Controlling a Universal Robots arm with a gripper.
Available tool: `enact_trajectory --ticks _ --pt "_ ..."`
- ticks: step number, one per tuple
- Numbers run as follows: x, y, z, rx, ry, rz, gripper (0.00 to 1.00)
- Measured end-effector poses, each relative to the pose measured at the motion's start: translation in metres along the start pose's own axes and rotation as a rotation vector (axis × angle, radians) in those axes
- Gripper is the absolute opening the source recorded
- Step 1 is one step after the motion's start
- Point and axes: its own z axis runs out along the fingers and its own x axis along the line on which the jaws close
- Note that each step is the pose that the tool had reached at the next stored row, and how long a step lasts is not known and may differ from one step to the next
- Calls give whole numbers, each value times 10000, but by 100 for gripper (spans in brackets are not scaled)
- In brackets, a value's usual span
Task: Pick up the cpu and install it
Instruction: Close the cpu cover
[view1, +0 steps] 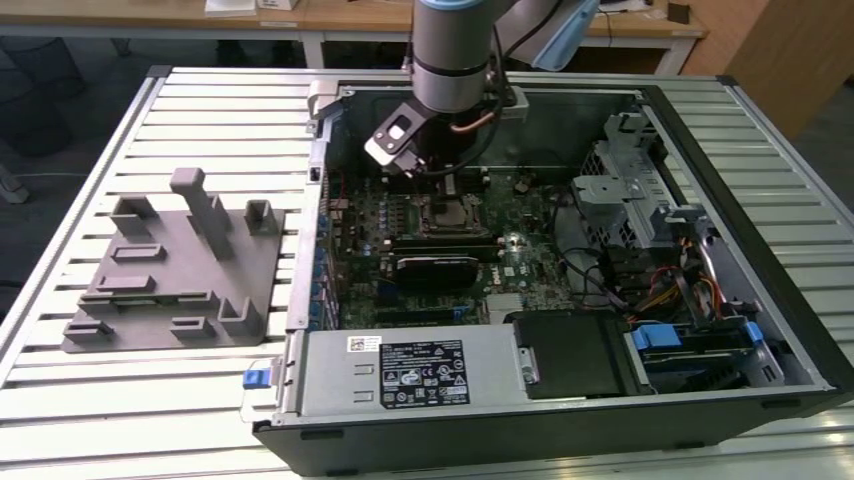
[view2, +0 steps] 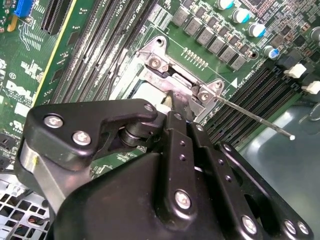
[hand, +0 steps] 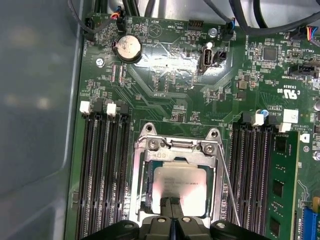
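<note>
The cpu (hand: 180, 184), a flat square chip with a silvery top, lies inside the open metal socket frame (hand: 145, 150) on the green motherboard (hand: 170, 75). My gripper (hand: 172, 204) is straight over it, fingers closed together, their tips at the chip's near edge. In the second wrist view the gripper (view2: 170, 96) comes to a point on the pale cpu (view2: 147, 92). In the exterior view the gripper (view1: 443, 183) hangs inside the open computer case (view1: 561, 400), just above the socket (view1: 447, 212).
The socket's thin wire lever (hand: 228, 185) stands raised beside the frame. Black memory slots (hand: 105, 165) flank the socket on both sides. A grey plastic fixture (view1: 174, 270) with upright blocks sits on the slatted table at the exterior view's left. Drive cage and cables (view1: 654, 230) fill the case's right side.
</note>
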Motion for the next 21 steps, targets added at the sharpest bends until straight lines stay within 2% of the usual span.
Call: enact_trajectory --ticks 17,21 --pt "-8 117 19 2 0 0 11" --pt "-8 113 -18 -12 -1 0 11"
